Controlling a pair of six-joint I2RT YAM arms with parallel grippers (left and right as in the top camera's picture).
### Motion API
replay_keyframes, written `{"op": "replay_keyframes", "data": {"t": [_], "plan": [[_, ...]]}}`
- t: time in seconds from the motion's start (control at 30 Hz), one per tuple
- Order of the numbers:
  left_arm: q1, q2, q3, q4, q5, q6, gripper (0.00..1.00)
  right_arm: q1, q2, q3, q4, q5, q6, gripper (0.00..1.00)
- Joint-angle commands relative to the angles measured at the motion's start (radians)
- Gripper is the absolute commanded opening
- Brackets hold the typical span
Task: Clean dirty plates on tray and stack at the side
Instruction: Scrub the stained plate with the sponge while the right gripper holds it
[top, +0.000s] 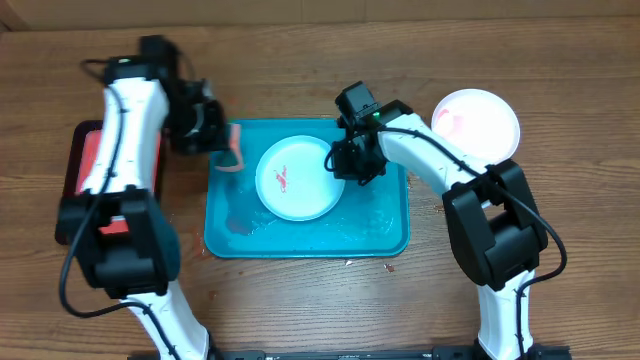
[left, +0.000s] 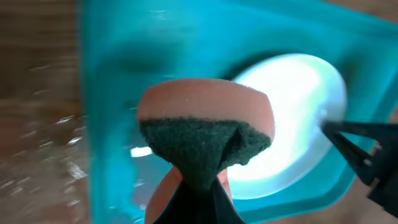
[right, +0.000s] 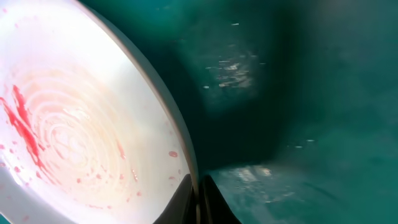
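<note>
A white plate (top: 296, 178) with a red smear lies tilted in the teal-blue tray (top: 385, 225). My right gripper (top: 352, 165) is shut on the plate's right rim; the right wrist view shows the rim (right: 180, 143) pinched between the fingers (right: 199, 196). My left gripper (top: 222, 135) is shut on a pink sponge with a dark green scrub face (left: 205, 134), held above the tray's far left corner (left: 106, 93). Another pale plate with red smears (top: 477, 124) lies on the table right of the tray. A third plate is not in view.
A red tray with a dark rim (top: 90, 160) sits left of the teal tray, partly under my left arm. A dark smear (top: 240, 226) marks the teal tray's floor at the near left. Small crumbs (top: 385, 266) lie on the wooden table.
</note>
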Motion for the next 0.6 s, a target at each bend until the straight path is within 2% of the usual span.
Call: {"op": "replay_keyframes", "data": {"t": [0.0,0.3,0.47,0.57], "plan": [[-0.09,0.01,-0.04,0.027,0.016,0.014,0.04,0.018,0.014,-0.005,0.021,0.053,0.059,0.04],[-0.257,0.01,-0.17,0.183,-0.033,-0.132,0.04,0.028,0.014,-0.005,0.053,0.054,0.105,0.04],[-0.31,0.01,-0.247,0.293,-0.038,-0.194,0.04,0.03,0.014,-0.005,0.056,0.043,0.104,0.04],[-0.326,0.01,-0.29,0.35,-0.094,-0.278,0.04,0.032,0.014,-0.005,0.057,0.043,0.105,0.04]]}}
